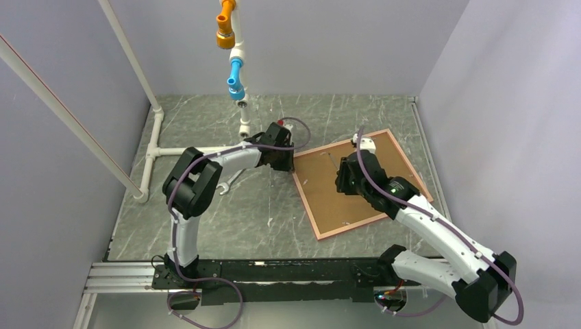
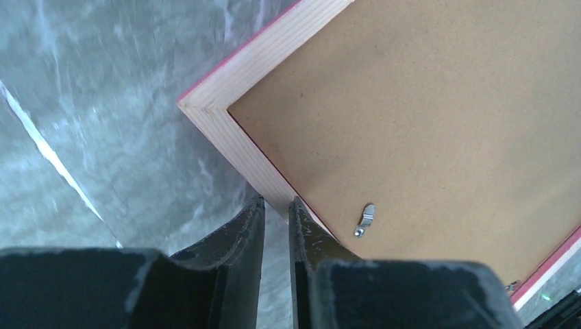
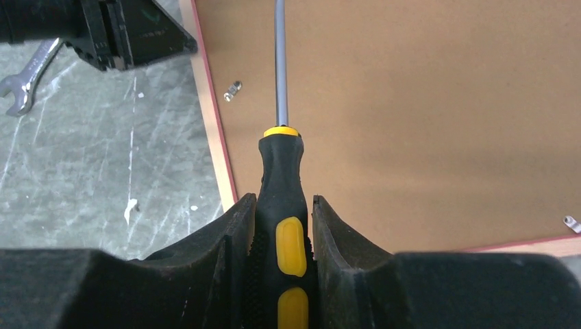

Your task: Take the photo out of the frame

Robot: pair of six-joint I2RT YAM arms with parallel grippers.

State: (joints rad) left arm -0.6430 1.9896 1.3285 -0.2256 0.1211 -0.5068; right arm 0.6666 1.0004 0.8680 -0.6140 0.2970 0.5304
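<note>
The frame [image 1: 306,205] lies face down on the table, its brown backing board [image 1: 329,195] up. The photo is hidden under that board. In the left wrist view my left gripper [image 2: 276,201] stands at the frame's left rail [image 2: 233,140] near a corner, its jaws narrowed onto the rail. A small metal clip [image 2: 365,221] sits on the board just inside. My right gripper [image 3: 283,197] is shut on a black-and-yellow screwdriver [image 3: 282,164] whose shaft points across the board [image 3: 425,123], along the left rail [image 3: 216,137]. In the top view the left gripper [image 1: 289,157] is at the frame's back left corner and the right gripper [image 1: 344,177] hangs over the frame.
A metal wrench [image 1: 229,184] lies on the table left of the frame, also seen as the wrench [image 3: 24,79]. A white pipe structure [image 1: 154,147] stands at the back left, with orange and blue fittings [image 1: 233,68] hanging above. Another clip [image 3: 232,90] sits near the rail.
</note>
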